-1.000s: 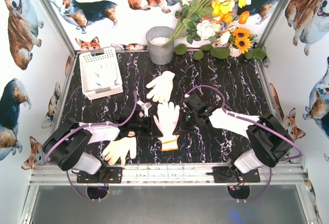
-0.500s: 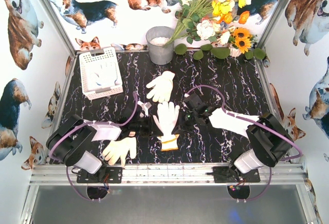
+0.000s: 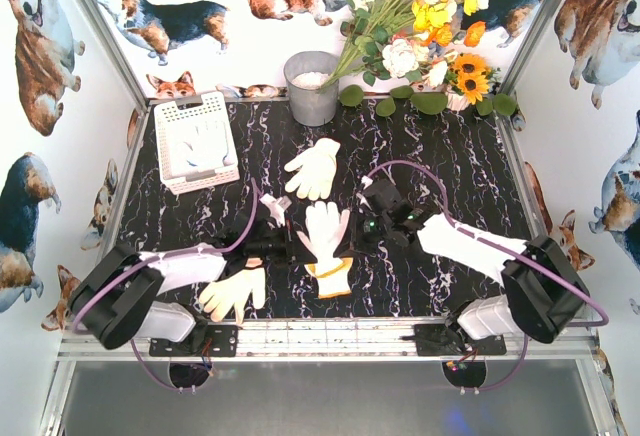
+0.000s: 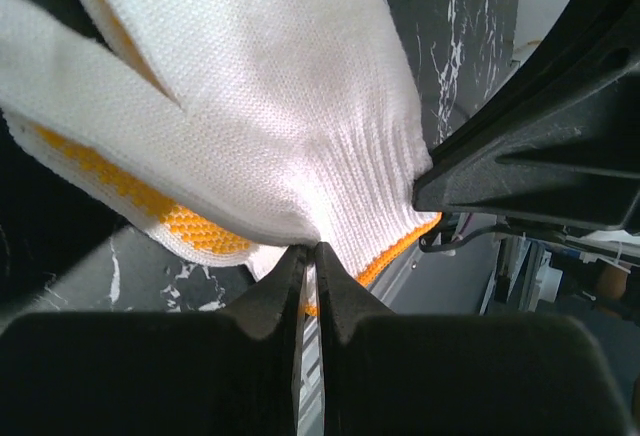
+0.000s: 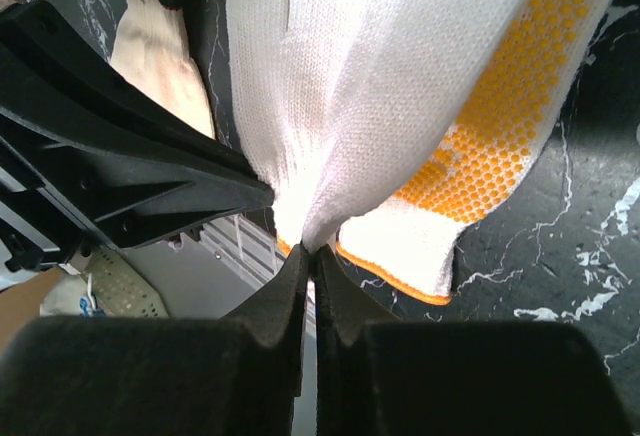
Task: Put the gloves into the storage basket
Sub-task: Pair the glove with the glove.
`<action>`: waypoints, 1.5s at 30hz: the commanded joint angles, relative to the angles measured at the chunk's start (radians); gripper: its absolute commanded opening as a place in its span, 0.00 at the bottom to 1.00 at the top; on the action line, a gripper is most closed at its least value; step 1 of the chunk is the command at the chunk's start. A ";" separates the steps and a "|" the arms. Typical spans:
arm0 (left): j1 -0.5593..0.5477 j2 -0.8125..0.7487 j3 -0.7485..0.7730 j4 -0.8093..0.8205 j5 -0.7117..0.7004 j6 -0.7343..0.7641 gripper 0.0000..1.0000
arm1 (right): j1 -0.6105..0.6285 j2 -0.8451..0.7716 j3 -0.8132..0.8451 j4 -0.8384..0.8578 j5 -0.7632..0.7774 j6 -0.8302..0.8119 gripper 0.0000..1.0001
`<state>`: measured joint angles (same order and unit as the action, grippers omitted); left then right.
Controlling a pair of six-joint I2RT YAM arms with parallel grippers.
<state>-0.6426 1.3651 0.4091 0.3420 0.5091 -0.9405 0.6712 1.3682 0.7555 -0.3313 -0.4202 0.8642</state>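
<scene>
Fabric of one white glove [image 3: 327, 239] with an orange cuff is pinched from two sides at the middle of the black marbled table [image 3: 470, 156]. The left gripper [image 4: 310, 252] has its jaws pressed together on the edge of this glove, close to the cuff. The right gripper [image 5: 308, 252] has its jaws pressed together on a fold of the same glove, where the orange grip dots of the palm side show. In the top view the two arms reach the glove from opposite sides, so each one holds its own border. A knit glove is limp and would probably hang down and fold when taken at one point only. The double hold seems meant to keep it spread, or to pass it to the left arm, which is on the side of the storage basket [image 3: 188, 109]. That basket stands at the far left corner of the table, well apart from the held glove, and another white glove [image 3: 205, 148] lies already inside it. A cream glove [image 3: 313, 168] lies flat between the held glove and the grey metal bucket [image 3: 312, 91], and a pale yellow glove [image 3: 233, 291] lies at the near edge, just beside the left arm. By this layout the task looks only partly done.
</scene>
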 commanded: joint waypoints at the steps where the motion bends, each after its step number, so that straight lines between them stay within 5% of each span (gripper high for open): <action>1: -0.025 -0.053 -0.009 -0.076 0.002 0.007 0.00 | 0.013 -0.066 -0.019 -0.004 0.015 -0.002 0.00; 14: -0.110 0.093 -0.014 0.089 0.023 -0.071 0.00 | 0.014 0.005 -0.153 0.141 -0.016 0.069 0.00; 27: -0.153 -0.098 0.027 -0.105 -0.035 -0.071 0.00 | 0.016 -0.208 -0.150 -0.036 0.001 0.086 0.00; 45: -0.229 0.035 -0.010 0.001 -0.025 -0.112 0.00 | 0.023 -0.146 -0.216 -0.005 -0.018 0.093 0.00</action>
<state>-0.8581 1.4315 0.4068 0.3206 0.4889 -1.0344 0.6861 1.2434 0.5007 -0.3389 -0.4366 0.9592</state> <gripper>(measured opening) 0.003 0.036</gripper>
